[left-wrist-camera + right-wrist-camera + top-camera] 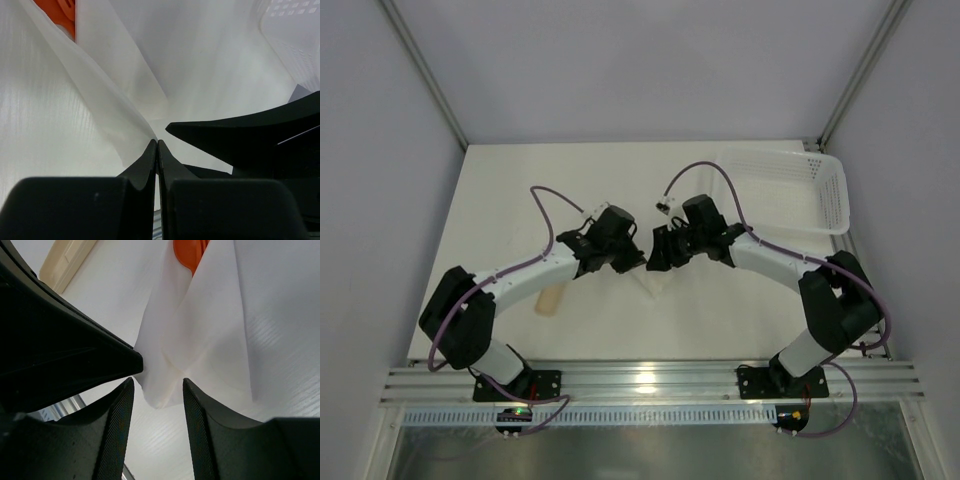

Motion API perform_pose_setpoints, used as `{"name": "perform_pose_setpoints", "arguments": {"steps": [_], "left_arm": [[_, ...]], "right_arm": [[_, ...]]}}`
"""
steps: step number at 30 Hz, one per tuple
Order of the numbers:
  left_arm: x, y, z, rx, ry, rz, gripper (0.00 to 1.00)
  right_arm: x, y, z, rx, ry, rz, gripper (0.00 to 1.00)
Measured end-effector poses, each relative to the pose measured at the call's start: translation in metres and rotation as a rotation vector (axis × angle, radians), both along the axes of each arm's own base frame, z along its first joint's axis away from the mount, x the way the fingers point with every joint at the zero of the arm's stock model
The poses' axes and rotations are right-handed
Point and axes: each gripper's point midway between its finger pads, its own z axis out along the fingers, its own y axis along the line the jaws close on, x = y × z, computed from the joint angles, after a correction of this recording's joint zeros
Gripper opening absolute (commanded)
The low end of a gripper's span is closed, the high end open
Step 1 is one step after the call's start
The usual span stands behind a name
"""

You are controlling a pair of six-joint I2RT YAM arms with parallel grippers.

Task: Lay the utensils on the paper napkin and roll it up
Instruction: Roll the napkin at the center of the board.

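Rolling: my left gripper (157, 142) pinches the napkin (100, 100) folded over the spoon (189, 252), while my right gripper (159, 382) gapes around its corner, which I'd next nip and tuck.

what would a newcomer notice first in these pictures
Mid-table, the left gripper and right gripper meet nose to nose: the left is shut, pinching a fold of the paper napkin, the right open astride its corner. An orange spoon peeks out of the napkin's folds, and a white basket sits at the far right.
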Motion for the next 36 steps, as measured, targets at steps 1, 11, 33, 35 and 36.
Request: {"name": "perform_pose_setpoints", "arguments": {"steps": [1, 11, 33, 35, 36], "left_arm": [[0.000, 0.000, 0.000, 0.000, 0.000, 0.000, 0.00], [0.001, 0.001, 0.000, -0.003, 0.003, 0.011, 0.00], [-0.009, 0.019, 0.002, 0.015, -0.018, 0.035, 0.37], [-0.011, 0.023, 0.008, 0.017, -0.037, 0.035, 0.38], [-0.012, 0.025, 0.013, 0.017, -0.051, 0.034, 0.38]], "right_arm": [[0.000, 0.001, -0.001, 0.000, 0.003, 0.002, 0.47], [-0.003, 0.012, -0.004, 0.023, 0.024, 0.020, 0.39], [-0.001, 0.026, -0.011, 0.074, 0.085, -0.020, 0.04], [0.000, 0.027, -0.011, 0.081, 0.084, -0.023, 0.04], [0.001, 0.027, -0.012, 0.081, 0.086, -0.024, 0.04]]}}
